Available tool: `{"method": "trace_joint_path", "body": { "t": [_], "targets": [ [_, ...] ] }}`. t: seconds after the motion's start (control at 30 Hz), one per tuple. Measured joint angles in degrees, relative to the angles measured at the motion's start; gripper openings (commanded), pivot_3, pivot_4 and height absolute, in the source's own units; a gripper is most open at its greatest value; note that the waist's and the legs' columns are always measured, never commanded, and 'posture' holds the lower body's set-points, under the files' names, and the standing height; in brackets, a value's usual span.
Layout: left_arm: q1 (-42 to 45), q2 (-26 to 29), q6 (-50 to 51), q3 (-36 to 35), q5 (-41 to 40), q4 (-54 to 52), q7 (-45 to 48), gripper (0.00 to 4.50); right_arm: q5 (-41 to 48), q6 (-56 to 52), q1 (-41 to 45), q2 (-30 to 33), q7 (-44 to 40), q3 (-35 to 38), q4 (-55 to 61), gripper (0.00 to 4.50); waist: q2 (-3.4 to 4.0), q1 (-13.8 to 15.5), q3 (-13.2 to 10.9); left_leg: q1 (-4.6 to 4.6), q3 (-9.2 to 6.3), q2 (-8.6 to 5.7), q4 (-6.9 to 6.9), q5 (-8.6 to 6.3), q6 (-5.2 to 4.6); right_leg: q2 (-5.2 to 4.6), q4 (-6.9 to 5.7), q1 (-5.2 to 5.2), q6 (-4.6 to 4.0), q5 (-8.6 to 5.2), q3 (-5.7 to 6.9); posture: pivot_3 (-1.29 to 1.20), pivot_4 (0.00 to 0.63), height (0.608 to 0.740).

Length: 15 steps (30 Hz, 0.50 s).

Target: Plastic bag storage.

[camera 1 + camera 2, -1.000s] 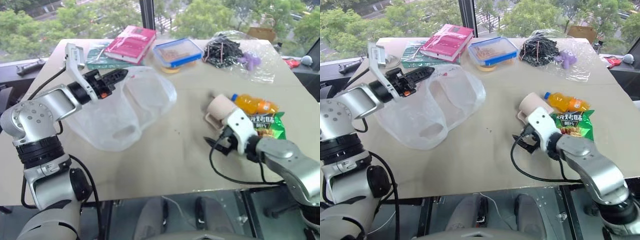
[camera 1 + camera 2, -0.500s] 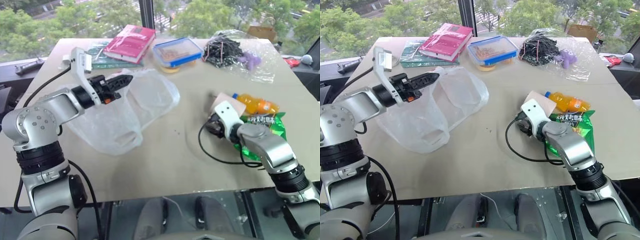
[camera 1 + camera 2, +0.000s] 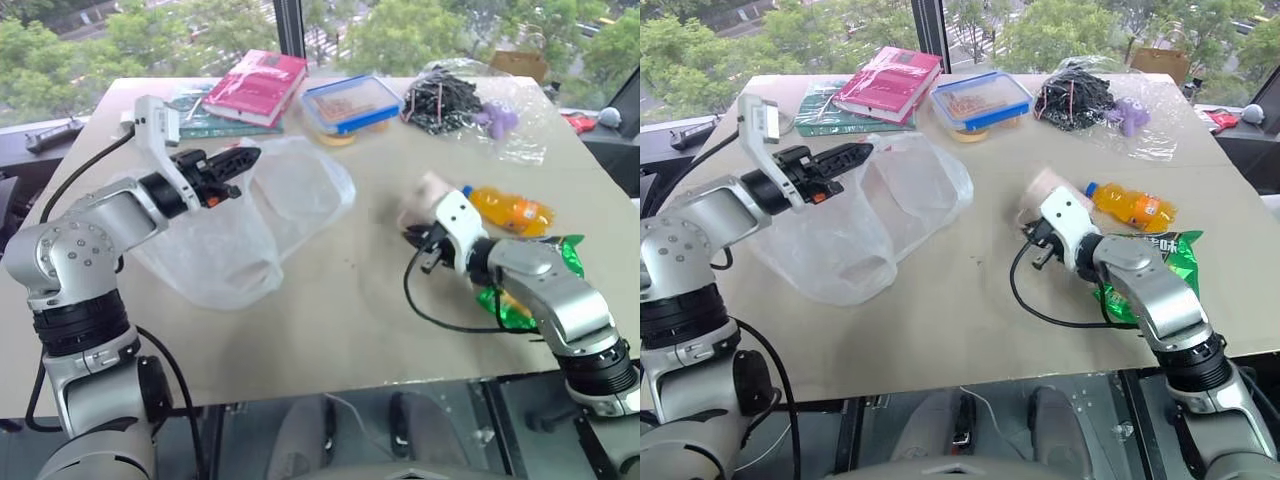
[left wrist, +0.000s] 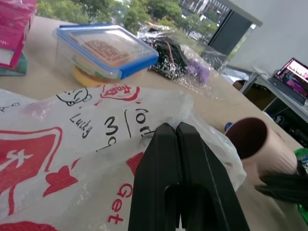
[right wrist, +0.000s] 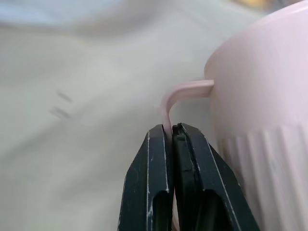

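Spreading across the whole scene was the pale tabletop (image 3: 330,330), with green trees seen through the window behind it. On its left half lay the plastic bag (image 3: 255,225), big, thin and see-through white, with red print that showed up close in the left wrist view. The left gripper (image 3: 243,159) hung at the bag's top edge, pointing to the right. Its jaws were pressed tight together, and the pictures did not make clear if they pinched any of the bag.

At the far edge of the tabletop lay a pink book (image 3: 259,86) on a green one. Beside them stood a clear food box (image 3: 356,103) with a blue rim. Further right sat a crinkly clear bag of black cables (image 3: 447,101) with a small purple toy (image 3: 497,121).

On the right half, the right gripper (image 3: 1036,243) had its jaws closed on the thin handle of a pink cup (image 3: 1042,190). The cup looked tipped and blurry. Just right of it lay an orange drink bottle (image 3: 510,211) on its side. A green snack packet (image 3: 1167,262) lay near the right arm, partly under it.
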<state>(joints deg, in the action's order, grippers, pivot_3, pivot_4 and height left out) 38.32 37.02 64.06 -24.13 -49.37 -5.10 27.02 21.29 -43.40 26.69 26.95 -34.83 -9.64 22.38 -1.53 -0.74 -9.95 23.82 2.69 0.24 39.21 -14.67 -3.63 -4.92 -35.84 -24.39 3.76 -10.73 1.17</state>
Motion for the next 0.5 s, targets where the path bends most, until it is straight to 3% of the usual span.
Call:
{"method": "trace_joint_path", "body": {
  "t": [0.17,0.27,0.5],
  "targets": [
    [2.31,-0.24,0.18,-0.02,-0.31,1.97,-1.06,0.0,14.98,-2.37,5.46,-12.05,-5.47,-0.86,3.76,0.05,0.02,-0.03,-0.02,-0.02,-0.05,0.02,0.0,0.02,0.03,0.02,-0.03,0.01,0.0,0.01,0.03,0.0,0.15,0.74],
    [2.39,-0.01,0.57,-0.05,-0.38,1.97,-1.11,0.0,15.25,-1.93,7.81,-13.35,-7.84,-3.63,0.59,0.05,0.01,0.3,-0.01,0.0,-0.07,-0.08,0.01,0.01,0.02,-0.07,0.0,0.03,0.0,0.01,0.05,0.0,0.15,0.74],
    [2.35,1.85,6.64,-1.33,-5.8,0.81,-1.2,0.0,7.73,5.59,17.33,-18.04,-12.85,-9.79,-19.7,0.05,0.03,-0.24,-0.04,0.01,-0.06,-0.05,-0.07,0.06,0.11,-0.01,-0.12,-0.1,-0.01,0.01,0.02,0.0,0.15,0.74]
  ]
}}
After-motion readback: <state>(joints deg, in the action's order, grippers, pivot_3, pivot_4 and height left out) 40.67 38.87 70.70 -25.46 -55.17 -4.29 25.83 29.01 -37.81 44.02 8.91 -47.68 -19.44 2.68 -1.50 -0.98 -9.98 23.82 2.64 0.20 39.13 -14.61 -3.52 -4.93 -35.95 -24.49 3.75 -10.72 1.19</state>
